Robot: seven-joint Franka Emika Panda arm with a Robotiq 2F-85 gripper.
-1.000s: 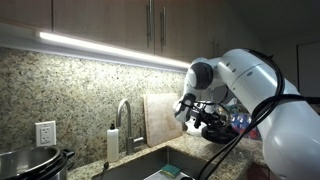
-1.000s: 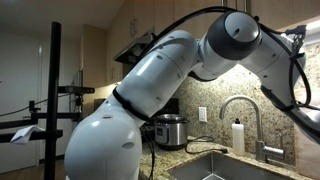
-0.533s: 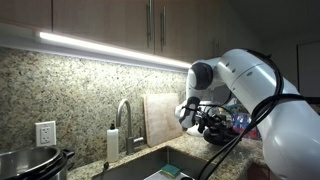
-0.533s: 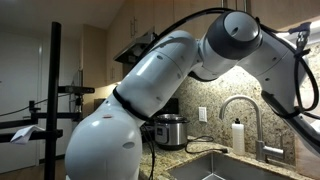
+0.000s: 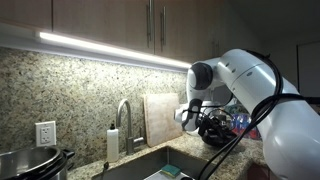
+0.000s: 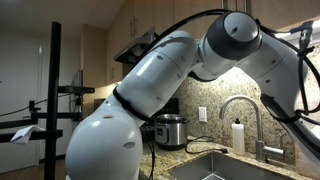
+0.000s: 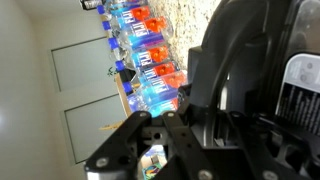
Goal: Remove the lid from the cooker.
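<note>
So the gripper (image 7: 172, 122) is closed, dark fingers nearly together as far as the wrist view shows, and the cooker's big dark lid is held in it. Right behind it in that view there's a bunch of bottles (image 7: 150, 62) with blue labels and blue caps, plus a couple of pale cabinet doors (image 7: 85, 70). In an exterior view the gripper (image 5: 200, 122) hangs off the big white arm (image 5: 245, 75), up above the surface (image 5: 183, 149), just beside a light cutting board (image 5: 160, 118) that leans against the speckled stone backsplash (image 5: 70, 90). Moving out from there you get the faucet (image 5: 124, 118), a small soap bottle (image 5: 112, 142) and the sink (image 5: 150, 168) below them, then a wall outlet (image 5: 45, 132), and way off in the bottom corner the cooker (image 5: 30, 162), well apart from the gripper. It's standing upright, so its long axis is vertical, shiny steel rim on top and a dark handle sticking out sideways. From the opposite side the cooker (image 6: 170, 132) sits on the surface (image 6: 190, 150) past the arm, also upright, with no lid across the top. A light strip (image 5: 110, 48) glows under the upper cabinets.
</note>
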